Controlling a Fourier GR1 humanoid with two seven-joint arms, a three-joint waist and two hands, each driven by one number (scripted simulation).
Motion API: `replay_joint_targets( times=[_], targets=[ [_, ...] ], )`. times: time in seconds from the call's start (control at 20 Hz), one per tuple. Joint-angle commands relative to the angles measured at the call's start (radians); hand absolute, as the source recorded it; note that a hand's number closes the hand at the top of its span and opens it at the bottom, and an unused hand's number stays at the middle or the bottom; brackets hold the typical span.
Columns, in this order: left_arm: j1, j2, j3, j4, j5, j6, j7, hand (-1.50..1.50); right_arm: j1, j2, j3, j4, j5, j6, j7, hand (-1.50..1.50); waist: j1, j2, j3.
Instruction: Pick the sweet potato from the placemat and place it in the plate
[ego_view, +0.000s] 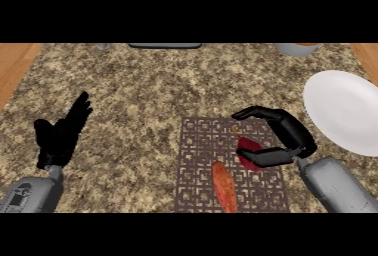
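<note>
The sweet potato (224, 186) lies on the placemat (203, 150), long axis running away from the robot, just below and to the inner side of the right hand (284, 137). A dark red patch (249, 150) shows directly beneath the curled fingers and thumb; it is a separate item from the orange body.

Step in hand, as judged: approach and grasp. The right hand hovers over the placemat with fingers and thumb curved toward each other in a claw. No contact with the orange body is visible, and whether the hand encloses the red patch cannot be told.

Next move, as judged: settle the fingers around the dark red item, lift it off the mat, then carry it outward to the plate (343, 112).

Clearances: the plate sits just outboard of the right hand, with bare counter (148, 90) between it and the mat, so the transfer path is short and unobstructed. The plate's far rim runs out of view at the edge. The left hand (63, 132) rests with fingers straight, well apart from the mat.
</note>
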Motion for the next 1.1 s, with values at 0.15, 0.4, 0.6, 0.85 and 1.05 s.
replay_joint_targets(
  times=[0.15,0.4,0.6,0.85,1.05],
  targets=[
    [-0.022,0.009,0.022,-0.071,0.027,-0.008,0.100,0.00,-0.006,-0.016,0.093,0.247,0.179,0.188,-0.343,-1.50,0.004,0.001,0.005],
    [0.024,-0.008,0.026,-0.113,0.017,-0.001,0.105,0.00,-0.011,-0.090,0.110,0.255,0.334,0.156,-0.407,-1.50,-0.008,-0.005,0.004],
    [0.068,-0.035,0.028,-0.118,-0.009,0.004,0.077,0.00,-0.049,-0.076,0.095,0.198,0.395,0.161,-0.307,-1.50,-0.013,-0.005,0.003],
    [-0.021,-0.052,0.046,-0.028,-0.035,-0.010,0.071,0.00,-0.027,-0.085,0.110,0.010,0.448,0.212,-0.128,-1.50,-0.024,-0.005,0.002],
    [0.043,-0.066,0.043,-0.090,-0.033,-0.011,0.074,0.00,-0.021,-0.079,0.159,0.052,0.558,0.215,-0.099,-1.50,-0.015,-0.005,0.003]
  ],
)
